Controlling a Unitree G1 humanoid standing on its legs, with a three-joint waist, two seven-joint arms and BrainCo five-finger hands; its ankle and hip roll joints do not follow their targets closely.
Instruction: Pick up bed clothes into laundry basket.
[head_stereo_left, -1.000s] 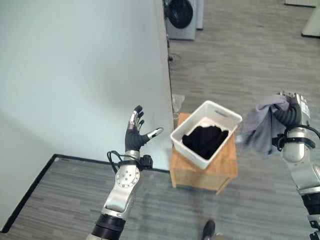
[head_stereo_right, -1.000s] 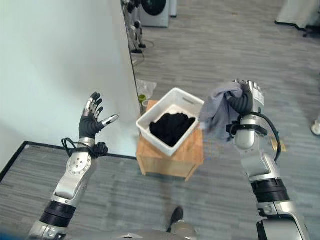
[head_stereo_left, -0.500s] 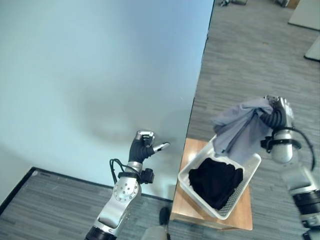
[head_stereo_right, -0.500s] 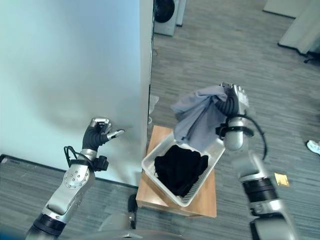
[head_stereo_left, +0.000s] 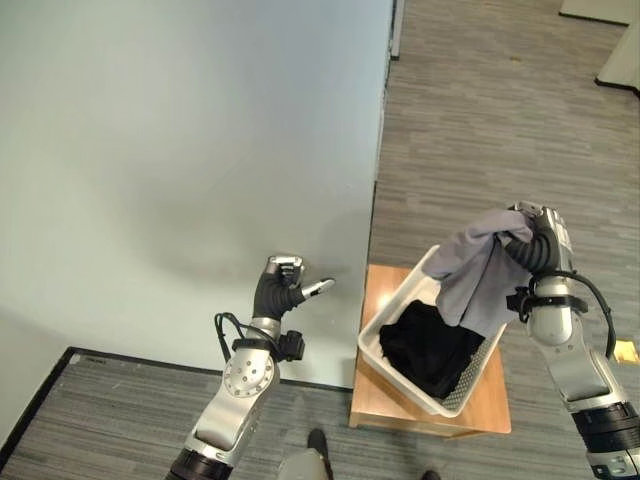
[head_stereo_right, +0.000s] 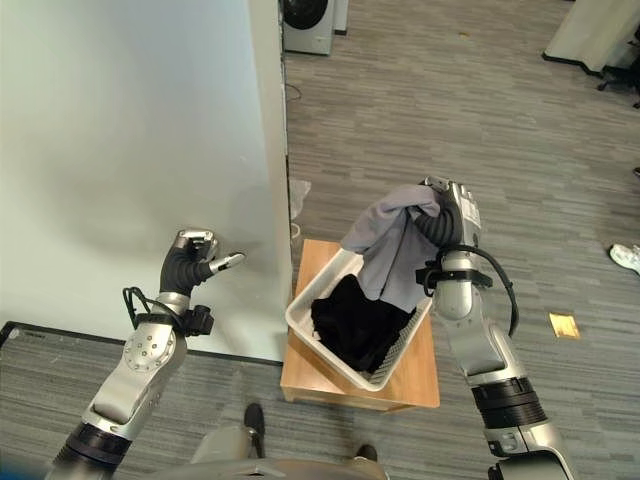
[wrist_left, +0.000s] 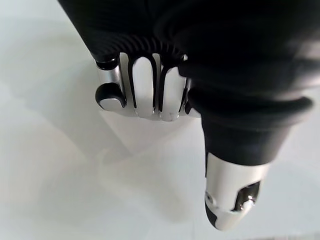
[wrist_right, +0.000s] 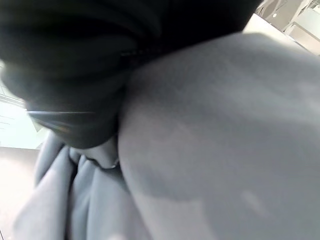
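A laundry basket (head_stereo_left: 398, 326) sits on a low wooden stand (head_stereo_left: 489, 407) beside a wall panel (head_stereo_left: 180, 150), with dark clothes (head_stereo_left: 428, 346) inside. The right hand (head_stereo_left: 538, 245) holds a garment (head_stereo_left: 477, 272) above the basket's far side. The left hand (head_stereo_left: 280, 292) is raised before the panel, left of the basket.

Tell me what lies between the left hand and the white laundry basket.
Nothing but the pale wall's edge and a strip of the wooden stand: in the eye views the left hand is curled, empty, apart from the white laundry basket.

Silver-grey arms, dark ribbed wrist covers.
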